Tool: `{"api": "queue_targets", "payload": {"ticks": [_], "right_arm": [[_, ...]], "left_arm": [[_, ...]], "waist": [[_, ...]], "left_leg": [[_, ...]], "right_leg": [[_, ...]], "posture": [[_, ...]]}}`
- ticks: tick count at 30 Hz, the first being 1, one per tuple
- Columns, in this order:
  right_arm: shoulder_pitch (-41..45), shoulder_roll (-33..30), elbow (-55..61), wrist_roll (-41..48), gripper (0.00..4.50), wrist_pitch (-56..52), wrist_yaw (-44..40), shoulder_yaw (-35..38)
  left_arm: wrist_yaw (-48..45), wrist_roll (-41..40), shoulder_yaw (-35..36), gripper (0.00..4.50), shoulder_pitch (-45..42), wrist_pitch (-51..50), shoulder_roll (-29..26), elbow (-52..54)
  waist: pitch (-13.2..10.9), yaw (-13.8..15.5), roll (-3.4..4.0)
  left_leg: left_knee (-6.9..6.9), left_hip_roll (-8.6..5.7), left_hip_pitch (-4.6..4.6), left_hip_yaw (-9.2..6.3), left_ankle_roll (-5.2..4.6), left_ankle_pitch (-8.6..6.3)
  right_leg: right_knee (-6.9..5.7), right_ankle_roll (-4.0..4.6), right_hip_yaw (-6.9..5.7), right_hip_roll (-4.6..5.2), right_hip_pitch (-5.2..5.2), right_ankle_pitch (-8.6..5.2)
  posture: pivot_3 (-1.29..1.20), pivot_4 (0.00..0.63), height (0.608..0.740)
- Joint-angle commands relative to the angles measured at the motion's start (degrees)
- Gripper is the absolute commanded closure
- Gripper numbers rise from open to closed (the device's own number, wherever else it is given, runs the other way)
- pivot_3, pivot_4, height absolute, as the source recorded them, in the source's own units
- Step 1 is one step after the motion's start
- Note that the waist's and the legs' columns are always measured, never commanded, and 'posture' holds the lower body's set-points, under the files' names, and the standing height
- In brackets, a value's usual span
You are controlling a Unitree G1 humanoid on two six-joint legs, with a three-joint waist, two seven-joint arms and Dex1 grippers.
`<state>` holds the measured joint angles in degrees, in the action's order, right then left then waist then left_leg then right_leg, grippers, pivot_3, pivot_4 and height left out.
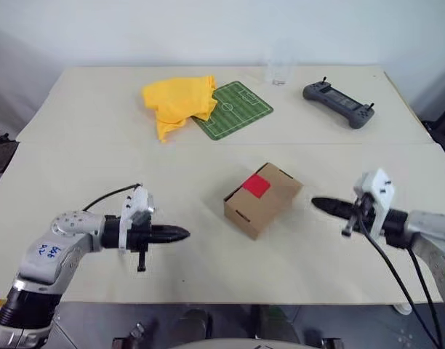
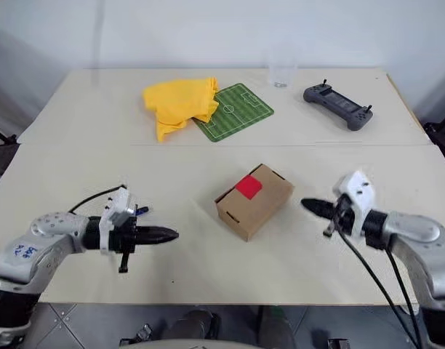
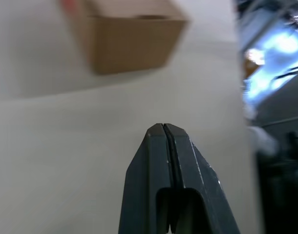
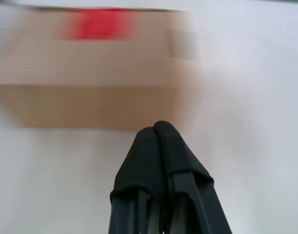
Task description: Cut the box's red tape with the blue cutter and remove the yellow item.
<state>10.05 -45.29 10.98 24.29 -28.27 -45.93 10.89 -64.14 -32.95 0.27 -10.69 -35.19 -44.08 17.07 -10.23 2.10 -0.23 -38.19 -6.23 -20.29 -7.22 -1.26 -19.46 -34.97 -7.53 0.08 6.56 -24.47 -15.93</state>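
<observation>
Both grippers, L [image 1: 180, 233] & R [image 1: 319, 204], clenched, empty, flanking box [image 1: 262, 198] mid-table. Blue cutter partly visible behind L gripper; grab it first, then slit tape [image 1: 256, 185].

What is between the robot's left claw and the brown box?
Nothing: just bare table between the left gripper and the box, seen from the head camera.

Silver arms, white wrists (blk cables), blk fingers [image 1: 177, 233].

Left gripper [image 1: 180, 233] closed, pointing right; right gripper [image 1: 318, 204] closed, pointing left; both empty.
</observation>
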Motion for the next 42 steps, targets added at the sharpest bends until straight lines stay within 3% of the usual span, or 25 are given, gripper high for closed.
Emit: {"api": "queue_targets", "payload": {"ticks": [1,3,7,13,19,24,27,31,36,42], "right_arm": [[6.74,5.09,-10.50,-7.84,4.50,11.58,4.15,-4.28],[11.60,9.26,-17.40,-9.75,4.50,16.97,3.38,-7.09],[13.94,12.01,-19.74,-7.42,4.50,18.08,-2.87,-8.82],[6.00,5.90,-6.50,1.55,4.50,7.70,-16.39,-10.50],[-6.27,-0.08,14.12,11.65,4.50,-6.78,-17.22,-9.52],[-13.76,1.49,20.33,16.30,4.50,-11.22,-9.30,-2.40],[-15.83,0.41,16.01,9.45,4.50,-6.75,-4.52,2.41],[-10.87,2.50,8.99,2.65,4.50,-1.58,1.64,2.22],[1.97,8.92,-4.52,-4.68,4.50,8.13,2.99,-5.26],[5.65,8.96,-7.88,-4.05,4.50,7.99,-3.60,-9.27]], "left_arm": [[6.44,2.22,-4.43,4.49,-2.56,0.23,6.64,0.08],[13.54,7.72,-8.21,4.49,-5.99,2.74,13.74,-4.25],[17.08,11.11,-10.68,4.49,-10.57,3.67,19.53,-8.75],[22.10,16.24,-9.54,4.49,-17.01,7.19,22.33,-16.56],[28.05,20.96,-4.71,4.49,-25.00,18.88,24.91,-28.45],[21.59,16.90,-0.60,4.49,-18.34,18.20,18.67,-21.80],[8.04,8.15,1.08,4.49,-9.63,9.50,8.36,-12.43],[3.17,2.89,0.20,4.49,-5.81,2.26,3.22,-6.79],[11.86,10.49,-7.35,4.49,-9.16,6.53,13.82,-11.20],[17.45,16.39,-11.82,4.49,-14.52,9.25,21.74,-16.98]], "waist": [[0.01,-0.27,0.02],[0.01,-0.59,0.02],[0.01,-0.86,0.02],[0.03,-0.53,0.05],[0.00,-0.23,0.00],[0.00,-0.97,0.00],[-0.01,-1.02,-0.02],[-0.02,-0.16,0.00],[0.04,0.14,0.10],[0.04,-0.52,0.09]], "left_leg": [[0.04,0.01,0.04,0.03,0.03,0.03],[0.05,0.01,0.09,0.08,0.06,0.08],[0.04,0.11,-0.02,0.19,0.12,0.16],[0.02,0.06,-0.09,0.14,0.09,0.15],[-0.06,0.10,-0.07,0.09,0.12,0.16],[0.06,0.11,-0.05,0.13,0.08,0.04],[0.06,0.06,-0.06,0.22,0.04,0.00],[-0.02,-0.02,-0.05,0.15,0.00,0.00],[0.02,-0.18,0.17,0.04,-0.07,0.07],[0.01,-0.01,-0.03,0.14,0.01,0.13]], "right_leg": [[0.01,0.00,0.02,-0.02,0.01,0.04],[-0.05,-0.01,0.01,-0.13,0.00,0.06],[-0.13,-0.01,-0.02,-0.21,-0.22,0.08],[-0.01,0.00,-0.10,-0.24,-0.24,0.08],[-0.08,-0.04,-0.09,-0.14,-0.21,0.10],[-0.08,-0.05,0.05,-0.16,-0.33,0.10],[-0.11,-0.04,0.17,-0.20,-0.55,0.10],[-0.12,-0.03,0.24,-0.14,-0.44,0.10],[0.10,-0.09,0.19,-0.21,-0.05,0.32],[-0.02,-0.07,0.09,-0.29,-0.39,0.31]], "posture": [[0.00,0.150,0.740],[0.00,0.150,0.740],[0.00,0.150,0.740],[0.00,0.150,0.740],[0.00,0.150,0.740],[0.00,0.150,0.740],[0.00,0.150,0.740],[0.00,0.150,0.740],[0.00,0.150,0.740],[0.00,0.150,0.740]]}}
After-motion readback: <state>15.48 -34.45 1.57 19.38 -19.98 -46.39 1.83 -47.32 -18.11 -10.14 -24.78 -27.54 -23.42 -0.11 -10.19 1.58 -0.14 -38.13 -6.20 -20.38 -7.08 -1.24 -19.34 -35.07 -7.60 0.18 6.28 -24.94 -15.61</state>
